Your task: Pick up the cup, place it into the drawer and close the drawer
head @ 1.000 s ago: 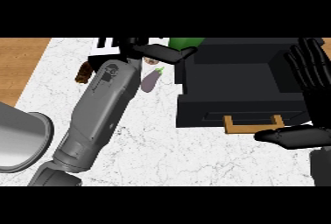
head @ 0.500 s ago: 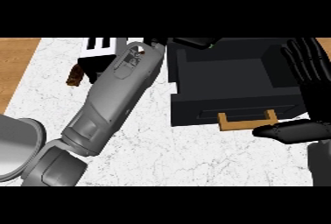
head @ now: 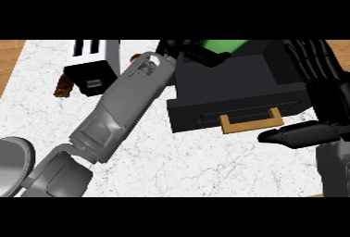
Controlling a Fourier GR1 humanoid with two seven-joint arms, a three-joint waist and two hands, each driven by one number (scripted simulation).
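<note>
My left hand point(head: 195, 52) has its fingers curled round the green cup point(head: 222, 46), holding it above the back of the dark drawer unit point(head: 232, 90). Most of the cup is hidden; it looks like a small, rigid, light thing, probably smooth-walled, so a wrap round its side suits it. My right hand point(head: 318, 99) rests open at the drawer unit's right side, thumb near the tan handle point(head: 250, 124).

Drawer unit point(head: 236, 88) standing on the counter point(head: 205, 162), handle point(head: 251, 122) on its front face. Left of the drawer unit, a toaster point(head: 92, 65) on the counter. Above the drawer unit's rear, the cup point(head: 222, 46), held in the left hand point(head: 195, 53); right hand point(head: 314, 92) at its right side.
</note>
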